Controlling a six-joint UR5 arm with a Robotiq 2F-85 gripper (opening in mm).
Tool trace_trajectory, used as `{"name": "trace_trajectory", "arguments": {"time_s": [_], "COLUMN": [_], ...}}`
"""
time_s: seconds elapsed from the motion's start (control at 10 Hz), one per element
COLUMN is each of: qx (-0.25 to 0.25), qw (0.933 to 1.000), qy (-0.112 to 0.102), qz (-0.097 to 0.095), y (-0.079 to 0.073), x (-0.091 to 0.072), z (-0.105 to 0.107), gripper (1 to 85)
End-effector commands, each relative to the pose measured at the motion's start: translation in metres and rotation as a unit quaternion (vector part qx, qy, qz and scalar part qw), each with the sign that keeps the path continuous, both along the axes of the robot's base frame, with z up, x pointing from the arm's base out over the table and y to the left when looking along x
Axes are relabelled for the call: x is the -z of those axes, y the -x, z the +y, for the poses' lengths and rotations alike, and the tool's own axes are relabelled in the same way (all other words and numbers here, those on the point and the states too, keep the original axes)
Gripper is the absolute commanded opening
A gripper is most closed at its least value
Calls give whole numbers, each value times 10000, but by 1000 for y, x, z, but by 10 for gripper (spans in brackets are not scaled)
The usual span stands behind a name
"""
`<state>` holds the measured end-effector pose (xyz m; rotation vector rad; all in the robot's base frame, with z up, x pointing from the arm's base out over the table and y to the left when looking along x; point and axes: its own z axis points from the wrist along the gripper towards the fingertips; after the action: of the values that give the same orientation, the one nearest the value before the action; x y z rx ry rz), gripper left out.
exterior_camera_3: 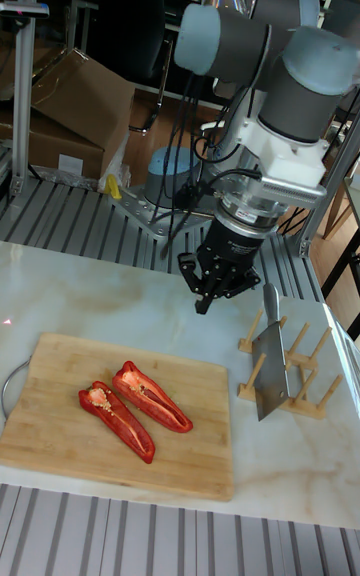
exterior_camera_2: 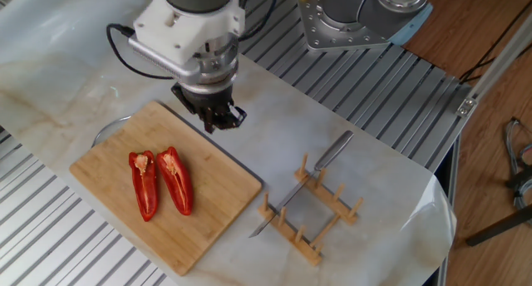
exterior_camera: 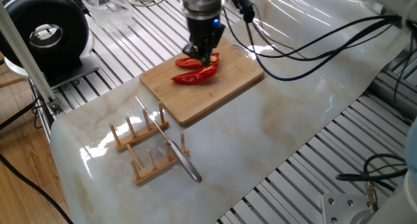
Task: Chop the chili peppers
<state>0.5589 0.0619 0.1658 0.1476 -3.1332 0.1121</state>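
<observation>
Two chili peppers halves [exterior_camera_2: 143, 184] [exterior_camera_2: 176, 179] lie side by side, cut face up, on a wooden cutting board [exterior_camera_2: 199, 224]. They also show in the tall view as chili peppers [exterior_camera_3: 135, 408] and in the first fixed view as chili peppers [exterior_camera: 195, 71]. My gripper [exterior_camera_2: 220, 120] hangs above the board's far edge, a short way behind the peppers, and touches nothing. Its fingers look shut with nothing between them. The gripper [exterior_camera_3: 208, 294] [exterior_camera: 206, 55] points straight down.
A knife [exterior_camera_2: 303, 182] [exterior_camera_3: 268, 356] rests across a wooden peg rack [exterior_camera_2: 312, 215] [exterior_camera: 146, 149] on the marble sheet beside the board. The robot base [exterior_camera_2: 366, 16] stands at the back. Slatted aluminium table surrounds the sheet. Cables trail from the wrist.
</observation>
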Motion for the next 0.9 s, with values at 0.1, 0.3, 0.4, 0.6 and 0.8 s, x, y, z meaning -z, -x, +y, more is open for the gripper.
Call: {"name": "trace_trajectory", "arguments": {"time_s": [0.1, 0.3, 0.4, 0.6, 0.8], "qx": [570, 757, 790, 838, 489], "qw": [9983, 9970, 9967, 9964, 9984], "qy": [30, 59, 9, 88, 178], "qz": [123, 144, 191, 104, 207], "y": [3, 16, 24, 23, 24], "x": [-8, -11, -12, -10, -11], "z": [58, 90, 103, 102, 93], "gripper": [13, 13, 13, 13, 13]}}
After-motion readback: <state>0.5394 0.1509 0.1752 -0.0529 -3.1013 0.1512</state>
